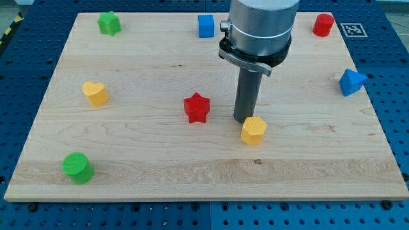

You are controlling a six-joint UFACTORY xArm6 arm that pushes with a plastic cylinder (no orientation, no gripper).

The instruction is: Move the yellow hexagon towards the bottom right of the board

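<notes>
The yellow hexagon (254,131) lies on the wooden board (160,160) a little right of centre. My tip (243,121) stands just above and left of it, touching or nearly touching its upper left side. The rod comes down from the arm's grey body (259,25) at the view's top. The red star (197,108) lies to the left of my tip.
A yellow heart-like block (95,93) lies at the left, a green cylinder (77,167) at the bottom left, a green star (109,23) at the top left. A blue cube (206,26) and a red block (323,24) lie along the top. A blue block (351,82) sits at the right edge.
</notes>
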